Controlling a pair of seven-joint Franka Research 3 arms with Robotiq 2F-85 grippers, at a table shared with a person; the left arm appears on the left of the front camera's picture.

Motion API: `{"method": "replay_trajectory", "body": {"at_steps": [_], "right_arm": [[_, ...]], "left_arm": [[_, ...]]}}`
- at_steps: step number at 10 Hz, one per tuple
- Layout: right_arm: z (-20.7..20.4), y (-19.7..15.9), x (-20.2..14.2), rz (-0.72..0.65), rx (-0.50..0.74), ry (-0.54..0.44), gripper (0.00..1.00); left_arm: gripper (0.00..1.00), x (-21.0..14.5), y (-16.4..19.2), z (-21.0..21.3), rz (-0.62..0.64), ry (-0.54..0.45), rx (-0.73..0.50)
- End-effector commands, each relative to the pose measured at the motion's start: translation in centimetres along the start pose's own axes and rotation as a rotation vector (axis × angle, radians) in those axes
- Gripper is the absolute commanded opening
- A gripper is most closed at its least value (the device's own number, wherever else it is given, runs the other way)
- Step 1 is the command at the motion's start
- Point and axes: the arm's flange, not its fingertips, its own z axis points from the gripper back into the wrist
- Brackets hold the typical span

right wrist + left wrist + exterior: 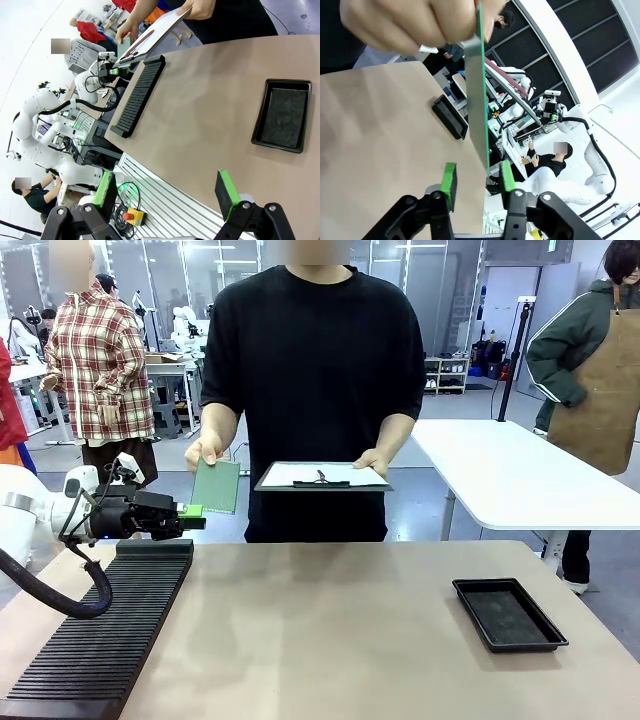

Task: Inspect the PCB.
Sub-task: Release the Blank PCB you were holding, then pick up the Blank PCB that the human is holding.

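Green PCB (476,90), held edge-on by the person's hand (415,25), sits just beyond the open, empty left gripper (478,181); centre the jaws before closing.

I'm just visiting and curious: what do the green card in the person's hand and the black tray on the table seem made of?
The PCB looks like thin rigid laminate, matte green and speckled; it hangs flat from one edge. The tray, dull black with a raised rim, is probably moulded plastic.
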Motion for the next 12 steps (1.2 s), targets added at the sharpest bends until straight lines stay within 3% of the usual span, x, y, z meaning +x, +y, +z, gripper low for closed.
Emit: {"method": "replay_trajectory", "body": {"at_steps": [1, 2, 3, 5, 12], "right_arm": [[0.02, -0.12, 0.04, 0.018, 0.011, -0.006, 1.0], [0.02, -0.12, 0.04, 0.018, 0.011, -0.006, 1.0], [0.02, -0.12, 0.04, 0.018, 0.011, -0.006, 1.0], [0.02, -0.12, 0.04, 0.018, 0.011, -0.006, 1.0], [0.02, -0.12, 0.04, 0.018, 0.011, -0.006, 1.0]], "left_arm": [[1.0, 0.19, -0.15, 0.02, 0.019, 0.029, -0.003], [1.0, 0.18, -0.21, 0.07, 0.02, 0.031, -0.007], [0.85, 0.23, -0.24, 0.0, 0.019, 0.03, -0.01], [1.0, 0.28, -0.2, -0.1, 0.019, 0.028, -0.011], [1.0, -0.12, 0.02, 0.0, 0.001, 0.012, 0.003]]}}
